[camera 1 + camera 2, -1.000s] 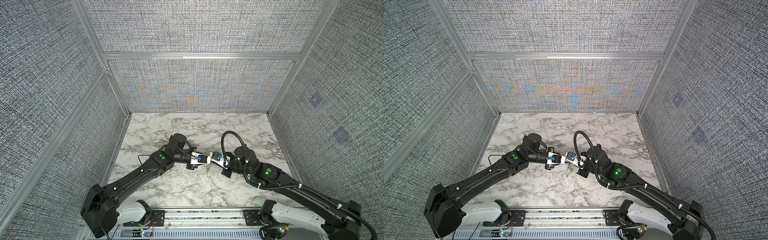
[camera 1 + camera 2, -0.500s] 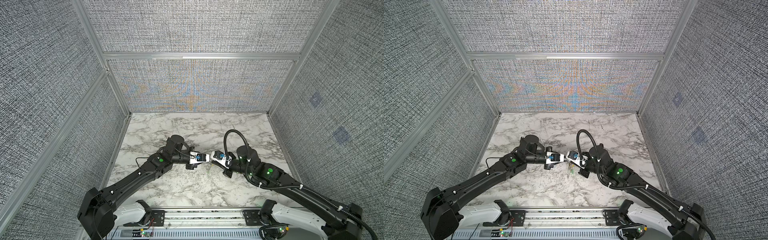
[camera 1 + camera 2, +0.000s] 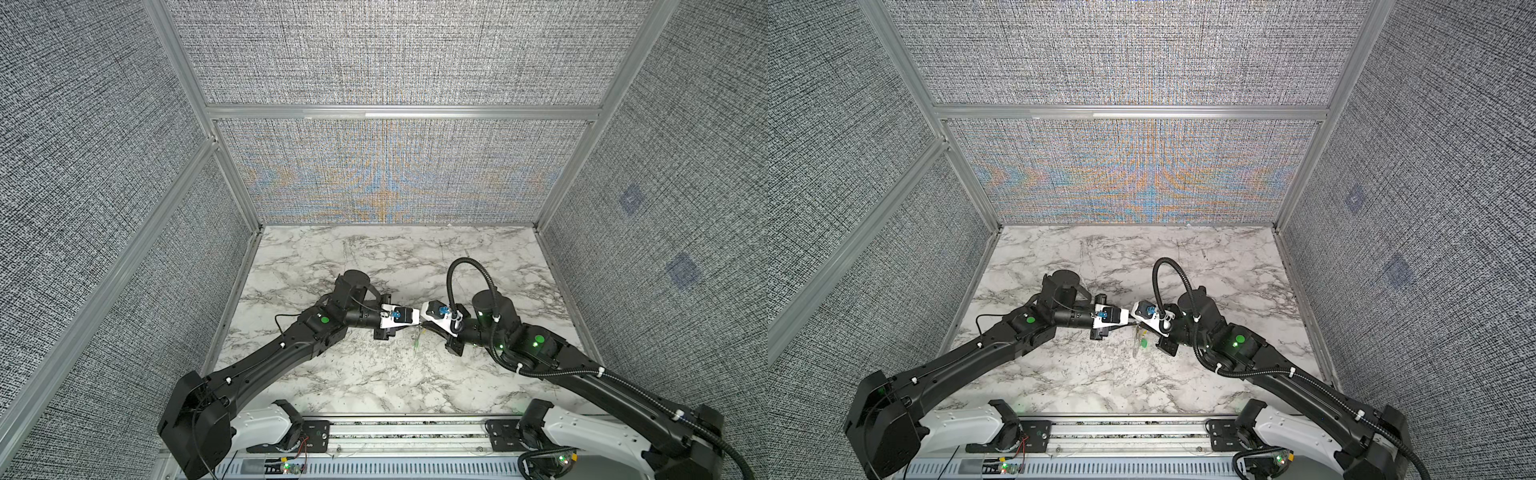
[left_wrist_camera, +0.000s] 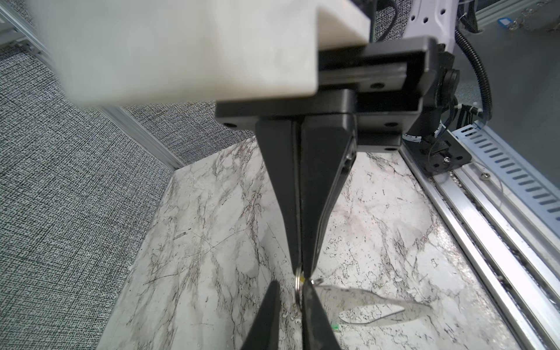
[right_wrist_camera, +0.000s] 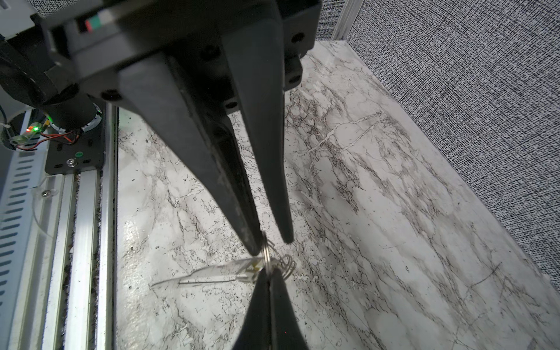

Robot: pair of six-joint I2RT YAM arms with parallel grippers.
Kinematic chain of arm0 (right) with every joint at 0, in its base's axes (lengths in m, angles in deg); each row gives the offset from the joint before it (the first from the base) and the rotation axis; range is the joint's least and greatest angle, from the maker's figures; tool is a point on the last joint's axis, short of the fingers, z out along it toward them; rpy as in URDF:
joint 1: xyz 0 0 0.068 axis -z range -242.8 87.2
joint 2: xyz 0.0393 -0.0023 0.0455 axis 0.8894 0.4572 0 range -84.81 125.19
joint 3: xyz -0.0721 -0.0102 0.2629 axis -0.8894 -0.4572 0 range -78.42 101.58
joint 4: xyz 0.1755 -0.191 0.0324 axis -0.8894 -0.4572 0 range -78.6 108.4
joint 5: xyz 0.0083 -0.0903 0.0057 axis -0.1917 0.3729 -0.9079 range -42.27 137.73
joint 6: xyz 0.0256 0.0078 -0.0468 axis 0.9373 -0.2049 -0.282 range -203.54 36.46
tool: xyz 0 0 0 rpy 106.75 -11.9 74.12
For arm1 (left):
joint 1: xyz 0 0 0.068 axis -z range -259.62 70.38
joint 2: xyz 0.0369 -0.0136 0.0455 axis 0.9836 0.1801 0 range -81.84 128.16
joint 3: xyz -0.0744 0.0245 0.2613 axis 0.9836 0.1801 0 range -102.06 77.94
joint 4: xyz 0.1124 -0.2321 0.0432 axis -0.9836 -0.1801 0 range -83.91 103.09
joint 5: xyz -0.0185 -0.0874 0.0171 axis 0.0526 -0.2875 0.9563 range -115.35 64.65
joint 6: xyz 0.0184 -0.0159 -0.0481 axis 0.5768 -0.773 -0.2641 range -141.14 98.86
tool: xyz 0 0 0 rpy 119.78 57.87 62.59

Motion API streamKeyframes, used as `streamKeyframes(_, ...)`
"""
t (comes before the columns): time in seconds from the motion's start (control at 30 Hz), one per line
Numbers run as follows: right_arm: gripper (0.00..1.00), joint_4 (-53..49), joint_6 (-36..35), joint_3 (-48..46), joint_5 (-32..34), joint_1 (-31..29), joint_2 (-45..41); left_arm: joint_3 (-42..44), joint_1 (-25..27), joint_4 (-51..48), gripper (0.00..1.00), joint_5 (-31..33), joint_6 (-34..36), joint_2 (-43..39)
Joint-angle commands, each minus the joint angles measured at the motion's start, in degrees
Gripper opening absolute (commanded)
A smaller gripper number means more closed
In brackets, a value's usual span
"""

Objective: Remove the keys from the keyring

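Clearly the work sat over the middle of the marble table point(image 3: 374, 374), lifted off its surface. The right gripper point(image 4: 301, 271) was clamped tight on the keyring point(image 5: 265, 252), a thin silvery wire loop, pinching its rim. The left gripper point(image 5: 270, 242) met it tip to tip from the left with its fingers a little apart. The loop ran between those fingers and lay against one of them, with a gap to its partner, so it looked unclamped rather than gripping. The keys point(image 5: 212, 274) hung below the loop, blurred as if swinging, with a yellow tag point(image 5: 254, 268) close to the loop and a green tag point(image 3: 1143, 343) lower down. A few smaller rings point(image 5: 288, 263) hung bunched just beside the right gripper's tips. The step in hand seemed to be prying a coil of the loop apart so that a key could be walked round and off. To do that well, the right grip should probably be firm and motionless, while a left fingertip wedges into the coil's split end rather than sliding along the wire. Waiting for the keys to settle would help, since a swinging load could twist the loop out of the pinch. Small, slow moves looked wiser than a hard pull.
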Motion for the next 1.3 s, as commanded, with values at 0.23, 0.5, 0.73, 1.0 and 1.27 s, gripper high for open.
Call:
streamKeyframes(0.23, 0.00, 3.0, 1.6, 0.9, -1.0, 0.2, -0.3, -0.1, 0.0, 0.5, 0.13, -1.0, -0.8, 0.7)
streamKeyframes(0.5, 0.00, 2.8, 1.2, 0.5, -1.9, 0.4, -0.1, -0.1, 0.0, 2.0, 0.05, -2.4, -2.2, 0.5)
streamKeyframes(0.73, 0.11, 3.2, 0.7, 0.1, 0.4, 0.6, -1.3, 0.4, 0.0, 4.4, 0.00, -4.1, -6.1, 0.4)
streamKeyframes(1.0, 0.24, 0.4, -2.6, -0.3, 4.4, 2.5, -7.4, 2.5, -1.7, 15.5, 0.00, -9.3, -15.9, 0.8)
streamKeyframes(1.27, 0.25, -1.6, -3.8, 0.7, 2.4, 2.7, -6.7, 4.1, -2.2, 24.1, 0.00, -11.8, -22.6, 1.2)
